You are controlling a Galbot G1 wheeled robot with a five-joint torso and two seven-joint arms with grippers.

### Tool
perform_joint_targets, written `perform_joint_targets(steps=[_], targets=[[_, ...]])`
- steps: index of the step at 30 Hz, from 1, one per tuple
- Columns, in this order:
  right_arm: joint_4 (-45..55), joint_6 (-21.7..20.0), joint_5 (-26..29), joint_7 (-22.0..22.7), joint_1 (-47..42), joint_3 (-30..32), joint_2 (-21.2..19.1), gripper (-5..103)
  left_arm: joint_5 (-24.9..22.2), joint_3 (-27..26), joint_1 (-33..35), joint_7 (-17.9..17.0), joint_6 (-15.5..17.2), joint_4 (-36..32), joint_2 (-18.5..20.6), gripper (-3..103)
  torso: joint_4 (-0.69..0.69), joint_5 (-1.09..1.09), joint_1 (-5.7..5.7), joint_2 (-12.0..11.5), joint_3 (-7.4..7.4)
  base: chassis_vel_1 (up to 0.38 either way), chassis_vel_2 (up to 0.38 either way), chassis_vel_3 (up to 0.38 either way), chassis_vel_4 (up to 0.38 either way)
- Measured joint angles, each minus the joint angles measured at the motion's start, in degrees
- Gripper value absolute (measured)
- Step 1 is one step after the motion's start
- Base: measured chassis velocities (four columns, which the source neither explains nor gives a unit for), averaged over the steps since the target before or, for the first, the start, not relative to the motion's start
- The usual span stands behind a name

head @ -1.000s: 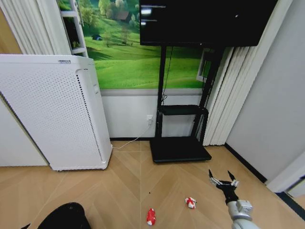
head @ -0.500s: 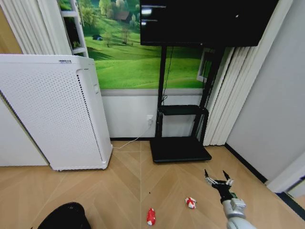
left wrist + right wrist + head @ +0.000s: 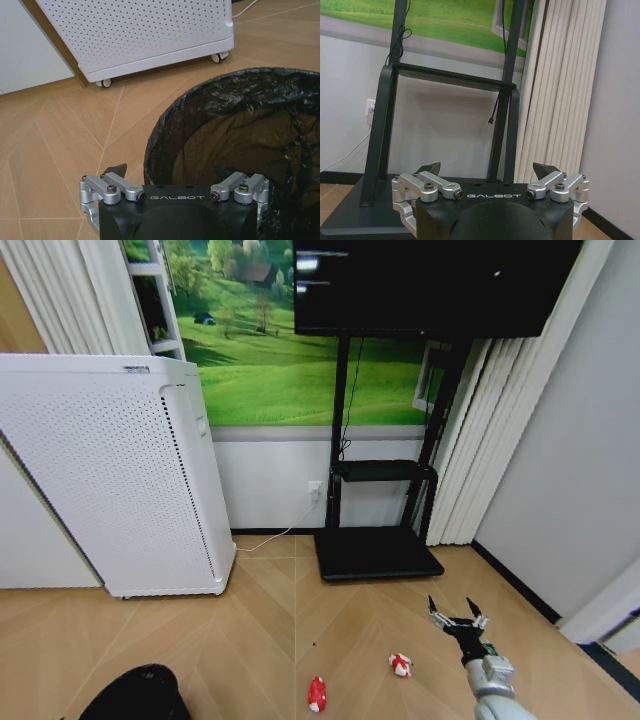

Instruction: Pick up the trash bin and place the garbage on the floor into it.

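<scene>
Head view: the trash bin (image 3: 135, 695) is seen at the lower left of the floor, while the red piece (image 3: 317, 694) and the red-and-white piece (image 3: 400, 665) are found on the floor toward the lower right, well apart from it. The right gripper (image 3: 457, 621) is held above the floor just right of the red-and-white piece, jaws spread wide and empty, so that piece is judged nearer to the right arm. In the left wrist view, the left gripper (image 3: 177, 175) is set at the bin's lined rim (image 3: 165, 120); both jaws are seen, spread wide, and nothing is clenched.
</scene>
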Motion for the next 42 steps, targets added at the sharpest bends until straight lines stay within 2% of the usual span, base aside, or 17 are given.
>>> perform_joint_targets(steps=[9, 20, 22, 23, 25, 26, 29, 32, 34, 35, 37, 42], targets=[[-0.5, -0.06, -0.02, 0.0, 0.31, 0.2, -0.09, 100, 1.54, 0.23, 0.28, 0.24, 0.04, 1.57, -0.22, 98, 0.02, 0.0, 0.0, 0.0, 0.0, 0.0, 0.0, 0.0, 0.0], [-0.26, 0.14, -0.65, -0.11, -0.36, -0.05, 0.35, 100, 1.74, 2.72, -2.64, 0.02, 0.09, 3.87, -0.11, 96, -0.01, 0.0, 0.0, 0.0, 0.0, 0.0, 0.0, 0.0, 0.0], [-0.21, 0.19, -0.65, -0.12, -0.36, -0.05, 0.33, 100, 1.71, 2.88, -2.79, 0.18, 0.09, 3.86, -0.06, 86, -0.01, 0.0, 0.0, 0.0, 0.0, 0.0, 0.0, 0.0, 0.0], [-0.21, 0.19, -0.65, -0.12, -0.36, -0.05, 0.33, 100, 1.71, 2.88, -2.79, 0.18, 0.09, 3.86, -0.06, 86, -0.01, 0.0, 0.0, 0.0, 0.0, 0.0, 0.0, 0.0, 0.0], [-0.05, 0.21, -0.7, -0.13, -0.36, -0.13, 0.41, 100, 1.67, 2.89, -2.81, 0.48, -0.11, 3.66, -0.05, 76, 0.0, 0.02, 0.0, 0.01, 0.0, 0.0, 0.0, 0.0, 0.0], [-0.05, 0.21, -0.7, -0.13, -0.36, -0.13, 0.41, 100, 1.67, 2.89, -2.81, 0.48, -0.11, 3.66, -0.05, 76, 0.0, 0.02, 0.0, 0.01, 0.0, 0.0, 0.0, 0.0, 0.0], [0.01, 0.28, -0.91, -0.13, -0.41, -0.34, 0.69, 100, 1.6, 2.96, -2.78, 0.71, -0.24, 3.43, -0.16, 59, 0.0, 0.0, 0.0, 0.01, 0.01, 0.0, 0.0, 0.0, 0.0], [0.0, 0.37, -0.96, -0.14, -0.41, -0.39, 0.7, 100, 1.61, 3.06, -2.72, 0.79, -0.33, 3.33, -0.28, 54, 0.0, 0.01, 0.0, 0.01, 0.0, 0.0, 0.0, 0.0, 0.0], [0.0, 0.42, -0.95, -0.14, -0.38, -0.38, 0.59, 100, 1.67, 3.2, -2.71, 0.89, -0.5, 3.31, -0.38, 43, 0.0, 0.01, 0.0, 0.01, 0.0, 0.0, 0.0, 0.0, 0.0], [0.0, 0.42, -0.95, -0.14, -0.38, -0.38, 0.59, 100, 1.67, 3.2, -2.71, 0.89, -0.5, 3.31, -0.38, 43, 0.0, 0.01, 0.0, 0.01, 0.0, 0.0, 0.0, 0.0, 0.0], [-0.04, 0.55, -0.85, -0.14, -0.3, -0.25, 0.36, 100, 1.78, 3.37, -2.71, 1.27, -0.77, 3.25, -0.52, 32, 0.0, 0.03, 0.0, 0.01, 0.0, 0.0, 0.0, 0.0, 0.0], [-0.19, 0.81, -0.71, -0.07, -0.2, -0.1, 0.19, 100, 2.13, 3.45, -2.78, 2.1, -1.33, 3.14, -0.69, 23, 0.0, 0.06, 0.0, 0.02, 0.0, 0.0, 0.0, 0.0, 0.0]])
